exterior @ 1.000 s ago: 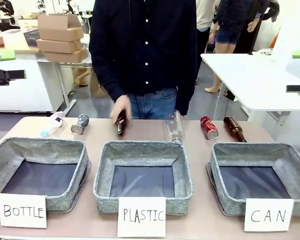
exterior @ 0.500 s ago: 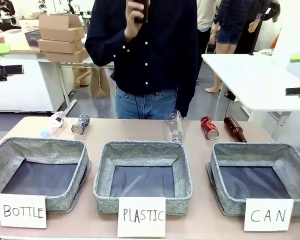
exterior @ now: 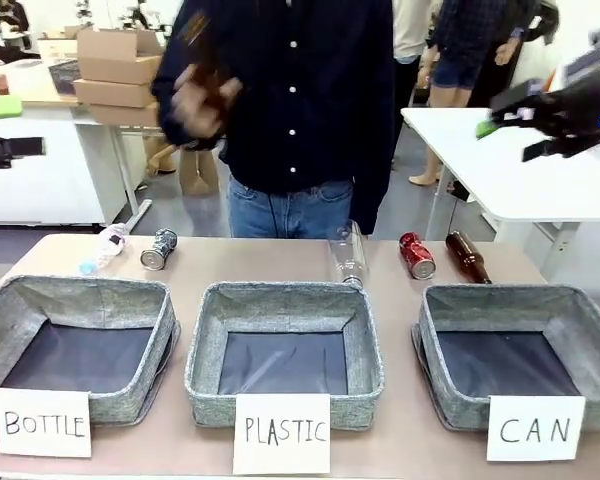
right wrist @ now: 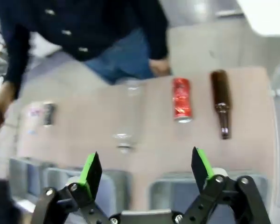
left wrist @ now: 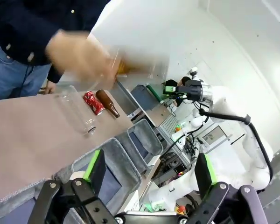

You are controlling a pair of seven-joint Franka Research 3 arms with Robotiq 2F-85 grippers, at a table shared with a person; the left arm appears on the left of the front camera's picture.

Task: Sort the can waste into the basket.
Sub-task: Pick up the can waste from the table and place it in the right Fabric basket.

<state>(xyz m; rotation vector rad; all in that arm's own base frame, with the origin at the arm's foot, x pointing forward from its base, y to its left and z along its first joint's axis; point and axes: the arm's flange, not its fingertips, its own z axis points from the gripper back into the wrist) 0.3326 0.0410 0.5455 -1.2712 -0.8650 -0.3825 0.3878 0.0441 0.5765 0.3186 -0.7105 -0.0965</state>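
Red can (exterior: 417,255): lies on its side on the table (exterior: 400,300), at the far edge, behind the gap between the PLASTIC basket (exterior: 285,295) and the CAN basket (exterior: 500,295); outside any basket.
Dark can (exterior: 159,249): on its side at the far left, behind the BOTTLE basket (exterior: 80,285), near a plastic bottle (exterior: 105,248).
CAN basket: rightmost of the three, white CAN card (exterior: 535,428) at its front; its dark lining shows across the whole bottom.
Brown bottle (exterior: 468,257): lies just beside the red can, on its right, apart from it.
Clear bottle (exterior: 348,255): behind the PLASTIC basket's far right corner, left of the red can.
Left gripper (left wrist: 150,172): fingers wide apart, gripping nothing; it is held high at the far left, well above the table.
Right gripper (exterior: 515,135): raised high at the right, well above the table, fingers apart and gripping nothing; its wrist view looks down on the red can and brown bottle.
Person: stands at the far side; one hand (exterior: 195,95) is up at chest height, blurred, around a brown object (exterior: 205,60) too smeared to tell.
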